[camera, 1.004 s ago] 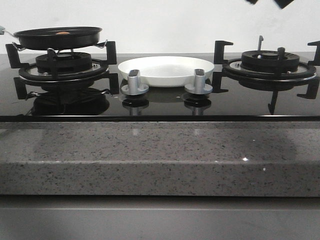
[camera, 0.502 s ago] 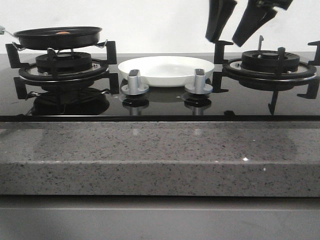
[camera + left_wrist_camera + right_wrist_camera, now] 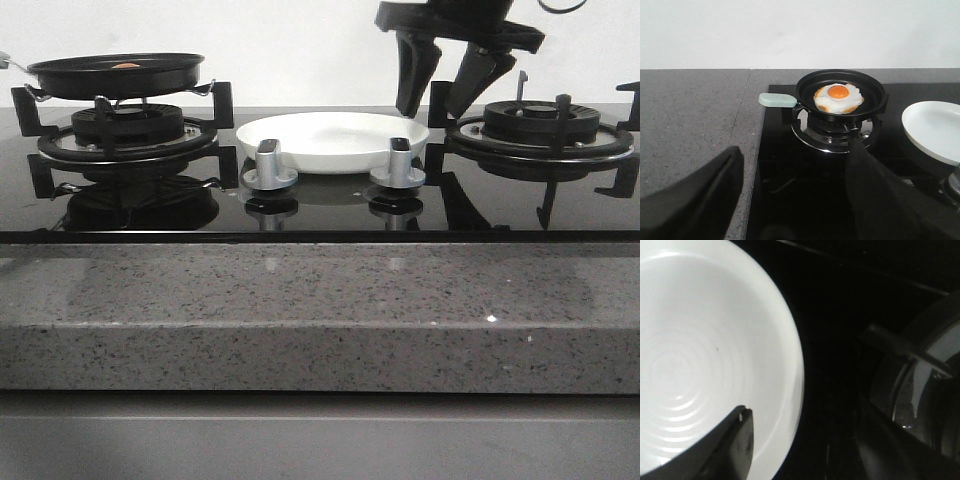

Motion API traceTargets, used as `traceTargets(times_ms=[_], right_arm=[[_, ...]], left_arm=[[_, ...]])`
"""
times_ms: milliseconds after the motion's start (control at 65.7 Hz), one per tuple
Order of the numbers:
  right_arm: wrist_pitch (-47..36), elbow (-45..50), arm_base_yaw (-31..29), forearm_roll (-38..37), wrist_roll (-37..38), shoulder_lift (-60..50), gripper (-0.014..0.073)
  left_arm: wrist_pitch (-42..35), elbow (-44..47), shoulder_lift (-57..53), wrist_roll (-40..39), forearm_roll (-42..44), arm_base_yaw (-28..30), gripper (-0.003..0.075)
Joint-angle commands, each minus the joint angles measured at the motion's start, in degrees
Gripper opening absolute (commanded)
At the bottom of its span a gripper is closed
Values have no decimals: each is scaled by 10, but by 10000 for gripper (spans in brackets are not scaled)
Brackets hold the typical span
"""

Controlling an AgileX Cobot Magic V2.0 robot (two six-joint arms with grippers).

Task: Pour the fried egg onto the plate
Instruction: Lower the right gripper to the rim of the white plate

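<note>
Fried egg (image 3: 838, 97) in pan (image 3: 840, 92); knobs (image 3: 270, 165) front of plate (image 3: 330, 137).

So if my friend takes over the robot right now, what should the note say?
Right gripper: open, holding nothing, straddling the plate's right rim, one finger over the dish and one outside it.
Left gripper: open, holding nothing, hanging back from the left burner.
Fried egg: lying in the black pan, which sits on the left burner.
The plate is empty, on the hob between the two burners.
Done: nothing poured yet.
Left: probably steady the plate, lift the pan by its pale handle, tip the egg onto the plate.
</note>
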Motion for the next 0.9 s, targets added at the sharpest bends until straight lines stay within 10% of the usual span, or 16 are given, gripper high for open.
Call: traceTargets(times_ms=[0,882], right_arm=[[54,-21,-2,1,-1,-29,465],[58,-20,-2,25,-1,-14,309]], left_arm=[[-47,-16,7,-2,-4,2,438],[-47,-16,7,-2,-4,2,438]])
